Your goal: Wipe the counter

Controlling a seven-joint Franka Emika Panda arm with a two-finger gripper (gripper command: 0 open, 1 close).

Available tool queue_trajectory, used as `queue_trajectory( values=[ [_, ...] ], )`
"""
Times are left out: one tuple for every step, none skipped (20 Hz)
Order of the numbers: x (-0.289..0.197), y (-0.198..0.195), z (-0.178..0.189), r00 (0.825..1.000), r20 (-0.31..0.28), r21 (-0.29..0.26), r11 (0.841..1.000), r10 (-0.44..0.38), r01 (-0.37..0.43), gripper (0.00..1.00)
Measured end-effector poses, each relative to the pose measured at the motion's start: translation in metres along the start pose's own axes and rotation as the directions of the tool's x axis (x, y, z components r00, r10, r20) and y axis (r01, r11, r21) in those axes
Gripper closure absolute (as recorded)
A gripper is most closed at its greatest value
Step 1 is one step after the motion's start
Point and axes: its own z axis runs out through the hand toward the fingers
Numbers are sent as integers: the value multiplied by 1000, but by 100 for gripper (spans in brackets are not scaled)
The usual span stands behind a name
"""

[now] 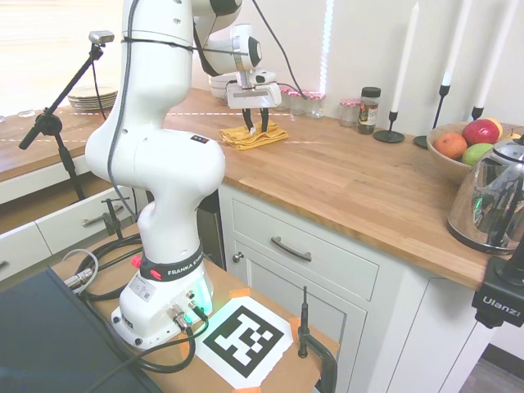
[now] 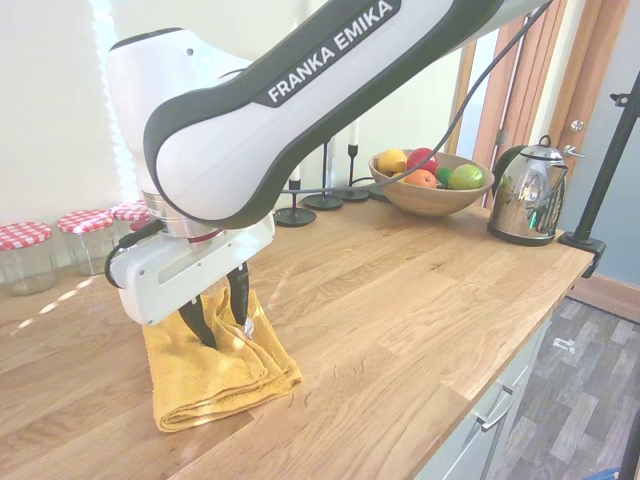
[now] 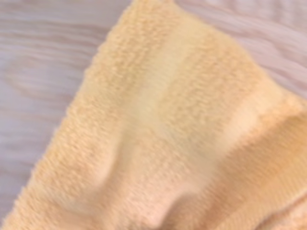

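Beyond the cloth (image 2: 215, 370): jars (image 2: 60, 245), candlesticks (image 2: 322, 190), fruit bowl (image 2: 432, 190).

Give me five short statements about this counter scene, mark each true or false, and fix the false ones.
1. The gripper has its fingertips down on a folded yellow towel. True.
2. The towel hangs over the counter's front edge. False: it lies flat on the wood, back from the edge.
3. A wooden bowl near the kettle holds fruit. True.
4. The kettle is matte black plastic. False: it is shiny metal.
5. The jars with red checked lids stand in front of the towel at the counter's edge. False: they stand behind it by the wall.
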Motion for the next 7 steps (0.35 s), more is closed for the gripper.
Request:
queue_trajectory(
  values=[
    [0, 6, -2, 1000, -3, 4, 1000, 3, -3, 0],
    [1, 12, -5, 1000, -5, 7, 1000, 4, -4, 0],
    [1, 19, -8, 1000, -8, 11, 1000, 6, -6, 0],
    [1, 25, -11, 1000, -12, 16, 1000, 8, -7, 0],
    [1, 31, -14, 1000, -15, 20, 1000, 9, -9, 0],
    [1, 37, -17, 1000, -18, 22, 1000, 9, -9, 0],
    [1, 42, -19, 1000, -20, 26, 1000, 9, -8, 0]
  ],
)
